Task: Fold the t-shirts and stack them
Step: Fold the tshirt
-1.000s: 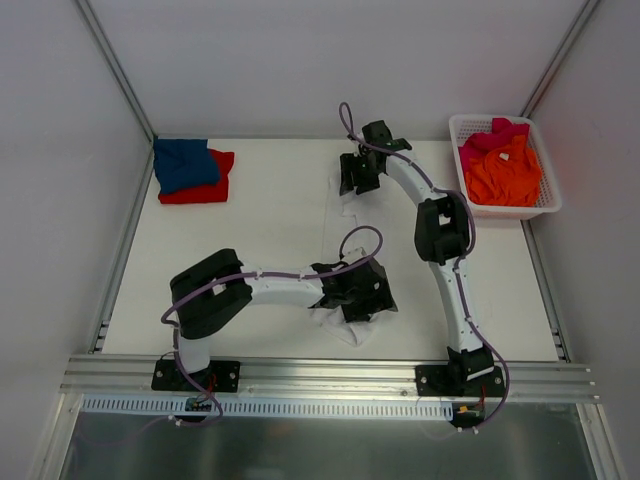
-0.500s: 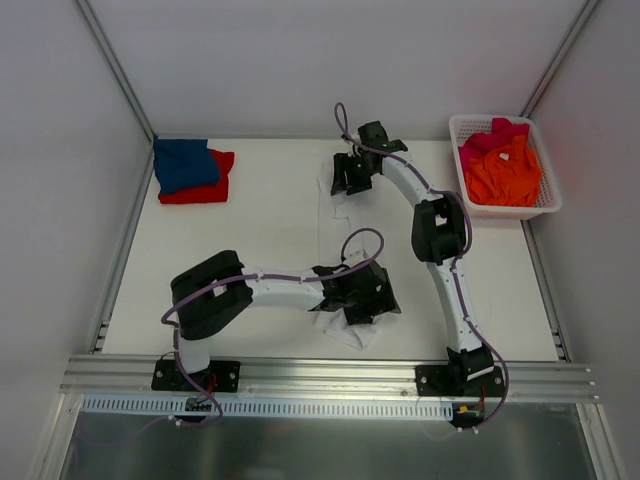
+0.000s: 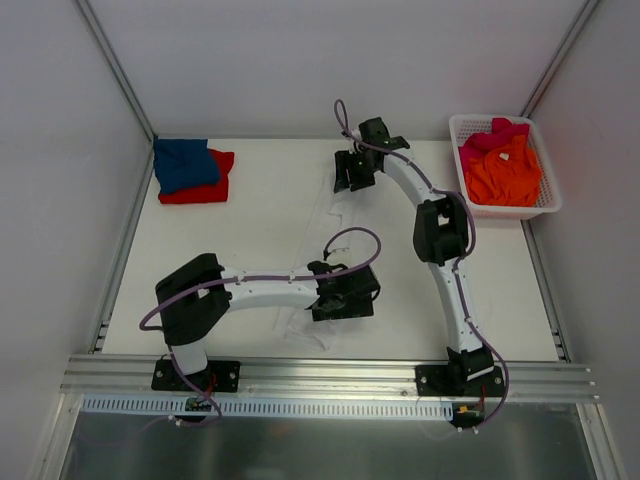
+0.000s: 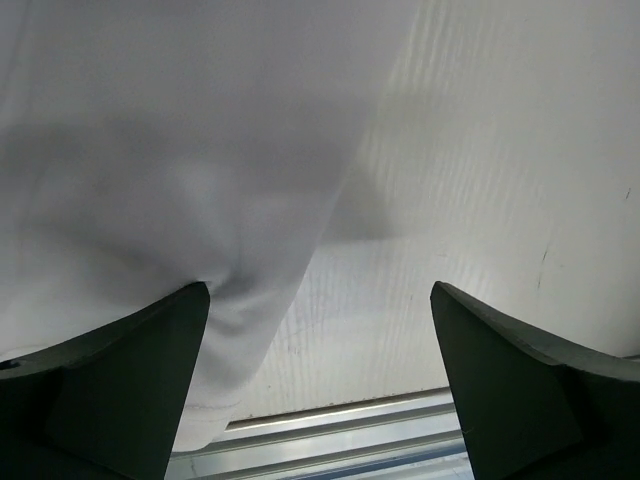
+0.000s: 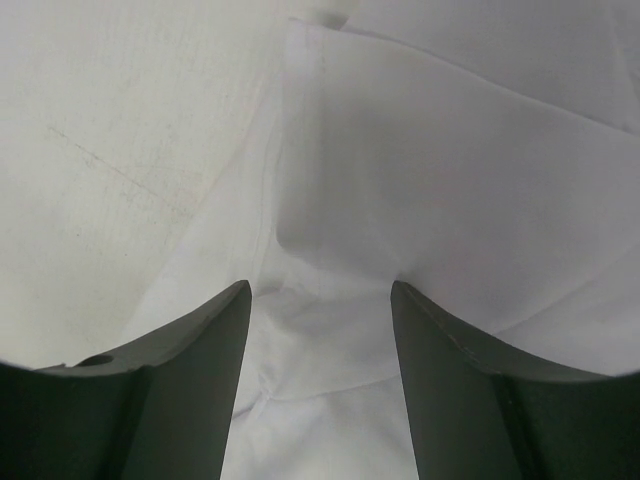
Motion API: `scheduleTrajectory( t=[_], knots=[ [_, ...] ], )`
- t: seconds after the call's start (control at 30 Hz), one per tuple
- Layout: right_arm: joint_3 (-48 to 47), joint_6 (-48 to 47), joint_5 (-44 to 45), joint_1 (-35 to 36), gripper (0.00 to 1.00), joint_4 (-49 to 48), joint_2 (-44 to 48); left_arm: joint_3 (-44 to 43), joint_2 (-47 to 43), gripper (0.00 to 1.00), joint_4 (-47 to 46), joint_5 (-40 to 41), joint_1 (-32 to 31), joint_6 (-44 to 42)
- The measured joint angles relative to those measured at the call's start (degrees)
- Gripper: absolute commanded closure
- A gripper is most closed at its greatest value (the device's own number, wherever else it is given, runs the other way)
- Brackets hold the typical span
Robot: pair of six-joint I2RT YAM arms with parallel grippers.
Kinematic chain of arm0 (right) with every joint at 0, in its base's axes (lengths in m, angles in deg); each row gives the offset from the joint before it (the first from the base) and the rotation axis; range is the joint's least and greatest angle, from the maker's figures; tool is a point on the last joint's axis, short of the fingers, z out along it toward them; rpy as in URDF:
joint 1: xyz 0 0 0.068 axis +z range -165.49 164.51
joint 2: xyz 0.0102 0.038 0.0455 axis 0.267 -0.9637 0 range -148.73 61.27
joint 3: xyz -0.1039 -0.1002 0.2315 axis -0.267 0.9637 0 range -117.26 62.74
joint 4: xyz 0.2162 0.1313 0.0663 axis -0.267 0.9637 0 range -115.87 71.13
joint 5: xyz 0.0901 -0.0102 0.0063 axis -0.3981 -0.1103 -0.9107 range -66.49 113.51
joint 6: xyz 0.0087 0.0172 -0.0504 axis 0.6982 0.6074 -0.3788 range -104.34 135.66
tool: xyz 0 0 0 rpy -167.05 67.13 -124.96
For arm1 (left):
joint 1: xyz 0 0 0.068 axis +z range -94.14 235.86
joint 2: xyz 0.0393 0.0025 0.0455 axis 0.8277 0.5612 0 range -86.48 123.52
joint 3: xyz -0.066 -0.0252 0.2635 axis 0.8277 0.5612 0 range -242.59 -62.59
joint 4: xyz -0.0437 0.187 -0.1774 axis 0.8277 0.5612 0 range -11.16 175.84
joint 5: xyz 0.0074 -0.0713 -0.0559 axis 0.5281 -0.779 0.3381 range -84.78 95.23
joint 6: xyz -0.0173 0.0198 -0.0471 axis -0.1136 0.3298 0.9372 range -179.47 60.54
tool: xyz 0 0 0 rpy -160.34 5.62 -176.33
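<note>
A large white t-shirt (image 3: 318,232) lies stretched along the table's middle, from the far side to the near edge. My left gripper (image 3: 336,308) hangs over its near end with jaws wide open. In the left wrist view the gripper (image 4: 320,290) holds nothing, and the white cloth (image 4: 180,150) drapes against the left finger (image 4: 120,390). My right gripper (image 3: 350,178) is at the shirt's far end. In its wrist view the gripper (image 5: 320,285) stands apart, tips down on creased white cloth (image 5: 450,150). A folded blue t-shirt (image 3: 185,163) rests on a folded red one (image 3: 208,190) at the back left.
A white lattice basket (image 3: 542,206) at the back right holds the orange t-shirt (image 3: 503,172) and the pink one (image 3: 490,135). The metal rail of the table's near edge (image 4: 330,425) runs just below my left gripper. Side walls close in the table.
My left gripper has opened wider and shifted left along the near edge, and the shirt's near end has gone left with it. The right gripper edged slightly left.
</note>
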Motion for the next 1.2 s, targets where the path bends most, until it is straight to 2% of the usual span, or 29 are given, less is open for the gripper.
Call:
scheduleTrajectory(
  t=[0.17, 0.33, 0.43, 0.57, 0.67, 0.73, 0.87, 1.0, 1.2],
  knots=[
    [-0.13, -1.05, 2.10, -0.02, 0.38, 1.86, 3.56, -4.15, -1.73, 0.02, 4.81, 3.78, 0.09, -3.76],
    [0.17, -1.66, 4.48, -0.02, 0.38, 3.67, 9.68, -5.49, -7.78, 0.01, 7.30, 7.54, 1.05, -6.84],
    [5.20, -1.68, 6.67, 0.02, 0.38, 3.41, 16.87, -4.46, -12.98, 0.01, 8.00, 9.11, 3.48, -8.28],
    [19.43, -1.46, 10.88, 0.55, 0.39, 1.11, 28.79, 0.42, -20.90, 0.01, 8.92, 10.40, 8.98, -10.10],
    [34.05, -0.28, 13.94, 1.40, 0.39, -2.64, 38.45, 4.87, -24.57, 0.01, 9.46, 10.47, 13.42, -11.61],
    [43.78, 0.72, 15.26, 2.10, 0.39, -4.81, 44.04, 7.65, -25.51, 0.01, 10.29, 10.36, 16.33, -12.70],
    [57.20, 2.86, 16.46, 2.95, 0.39, -7.74, 50.66, 10.47, -24.33, 0.01, 11.23, 9.94, 20.52, -14.67],
    [66.05, 4.52, 17.25, 3.28, 0.39, -9.90, 55.28, 10.45, -20.15, 0.01, 11.34, 9.94, 21.51, -16.11],
    [73.75, 5.97, 18.18, 4.07, 0.39, -12.52, 62.66, 11.04, -16.79, 0.01, 11.17, 8.04, 21.35, -16.15]
  ],
)
